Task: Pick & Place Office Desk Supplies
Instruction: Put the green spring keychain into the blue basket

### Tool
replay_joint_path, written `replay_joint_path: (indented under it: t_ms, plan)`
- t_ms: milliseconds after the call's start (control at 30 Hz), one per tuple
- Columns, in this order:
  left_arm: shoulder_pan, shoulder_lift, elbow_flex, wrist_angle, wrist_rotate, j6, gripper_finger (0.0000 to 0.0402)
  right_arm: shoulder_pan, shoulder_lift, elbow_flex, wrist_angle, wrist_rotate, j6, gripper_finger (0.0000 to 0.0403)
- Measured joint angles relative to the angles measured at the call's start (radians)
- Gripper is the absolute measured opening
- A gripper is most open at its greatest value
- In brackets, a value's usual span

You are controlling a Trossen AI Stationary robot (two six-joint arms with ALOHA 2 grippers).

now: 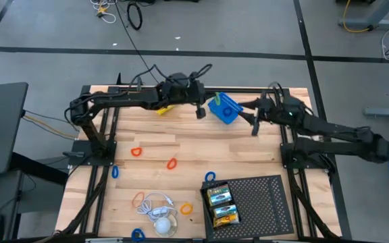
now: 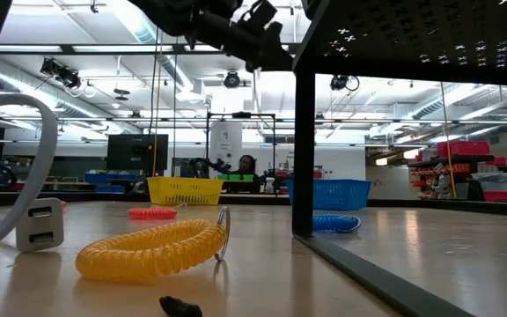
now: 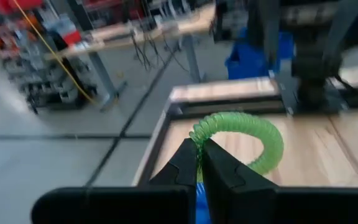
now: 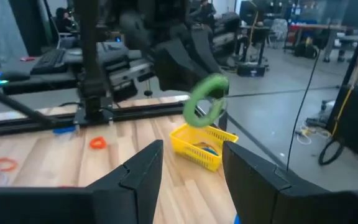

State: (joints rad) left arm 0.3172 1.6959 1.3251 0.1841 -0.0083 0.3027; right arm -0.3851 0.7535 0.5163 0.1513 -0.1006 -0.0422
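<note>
My left gripper [image 1: 200,111] reaches over the table's far side, between the yellow basket [image 1: 165,108] and the blue basket [image 1: 223,108]. It is shut on a green coiled band [image 3: 253,134], which the right wrist view shows in the air above the yellow basket [image 4: 202,146]. My right gripper [image 4: 191,152] is open and holds nothing; it hovers at the far right [image 1: 255,125], beside the blue basket. Two crayon boxes [image 1: 221,206] lie on the black perforated tray [image 1: 265,196]. My left gripper pinches the green band's coil at one spot on the ring [image 3: 197,138] between its two fingertips. The fingers lie about level and cross the coil. The rest of the ring [image 4: 205,99] juts out ahead of the fingers and droops, lifted clear of table and baskets.
Loose bands lie on the wood: orange ones [image 1: 136,152] [image 1: 172,163], blue ones [image 1: 115,172] [image 1: 210,177], and a yellow coil [image 2: 152,248] near the front. A white cable with a round white piece [image 1: 161,217] lies at the near edge. The table's middle is bare wood.
</note>
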Motion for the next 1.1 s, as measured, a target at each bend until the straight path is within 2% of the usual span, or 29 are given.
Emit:
replay_joint_path:
  t_ms: [167,367,767,1100]
  plan:
    - [0.048,0.058,0.0,0.128,0.047,-0.054,0.0009,-0.14,0.172,0.0,0.187,-0.123,0.058,0.0176]
    - [0.063,0.108,0.0,0.207,0.055,-0.083,0.0009,-0.197,0.31,0.0,0.325,-0.19,0.11,0.0176]
    - [0.059,0.114,0.0,0.225,0.017,-0.104,0.0009,-0.194,0.386,0.071,0.345,-0.237,0.115,0.0176]
    - [0.04,0.12,0.0,0.261,0.012,-0.091,0.0009,-0.194,0.393,0.075,0.338,-0.187,0.109,0.0176]
